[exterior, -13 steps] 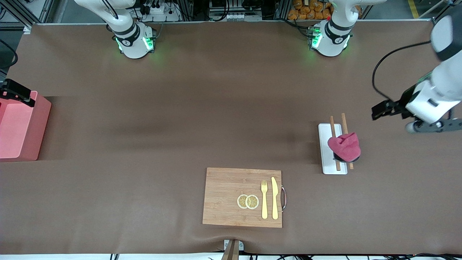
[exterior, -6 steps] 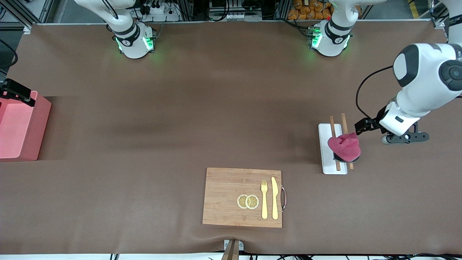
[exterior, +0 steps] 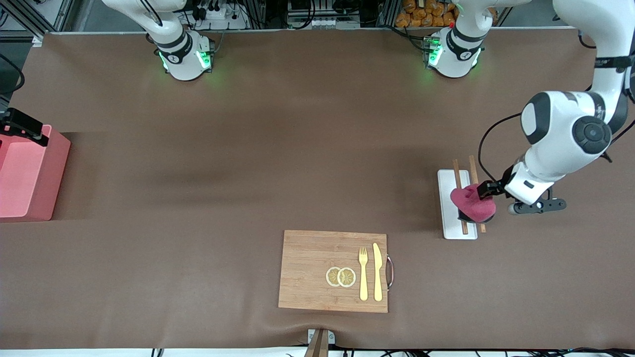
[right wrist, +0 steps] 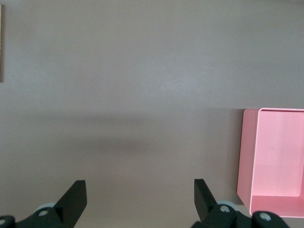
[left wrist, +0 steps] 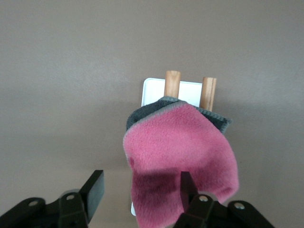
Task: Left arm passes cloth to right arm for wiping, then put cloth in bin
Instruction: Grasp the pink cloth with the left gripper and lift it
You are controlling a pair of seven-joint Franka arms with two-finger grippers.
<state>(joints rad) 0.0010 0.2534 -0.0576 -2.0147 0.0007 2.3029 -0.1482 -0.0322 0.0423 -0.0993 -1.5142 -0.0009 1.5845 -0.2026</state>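
The magenta-pink cloth point(exterior: 474, 202) lies bunched on two wooden chopsticks point(exterior: 457, 171) across a flat white tray point(exterior: 448, 218), toward the left arm's end of the table. My left gripper point(exterior: 487, 189) is open and low at the cloth's edge. In the left wrist view the cloth point(left wrist: 183, 147) fills the middle, with one finger point(left wrist: 186, 189) in front of it and the other finger point(left wrist: 95, 187) beside it over bare table. The salmon-pink bin point(exterior: 27, 173) stands at the right arm's end. My right gripper point(right wrist: 140, 199) is open and empty over the table beside the bin point(right wrist: 273, 156), waiting.
A wooden board point(exterior: 307, 270) with two lemon slices point(exterior: 341, 276), a yellow fork point(exterior: 363, 272) and a knife point(exterior: 377, 271) lies near the front edge. The cloth has a grey layer under it point(left wrist: 142, 111). Brown mat covers the table.
The left arm has swung in from the left arm's end of the table and come down, bringing its open gripper to the cloth. The right arm and the cloth have not moved.
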